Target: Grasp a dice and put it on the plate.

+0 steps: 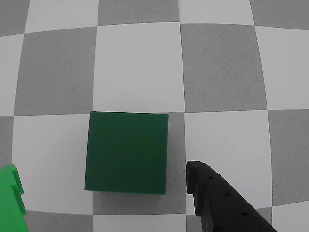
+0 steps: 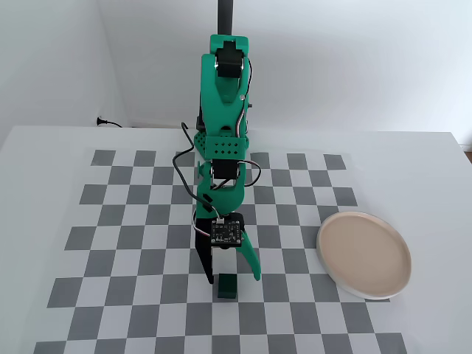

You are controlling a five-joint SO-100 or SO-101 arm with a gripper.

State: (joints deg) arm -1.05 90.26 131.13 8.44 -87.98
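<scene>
Matte, plain-faced dice (image 1: 126,152) sits between the wide-spread pincer (image 1: 104,193) fingers on smooth checkered board (image 1: 140,67).

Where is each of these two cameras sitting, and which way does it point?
Wrist view: rides on the arm, looks straight down at the dice on the checkered mat; a green finger and a black finger flank it.
Fixed view: stands high opposite the arm's base, looks down at the mat, the whole arm and the plate.
Shared: dice, fingers, mat.
</scene>
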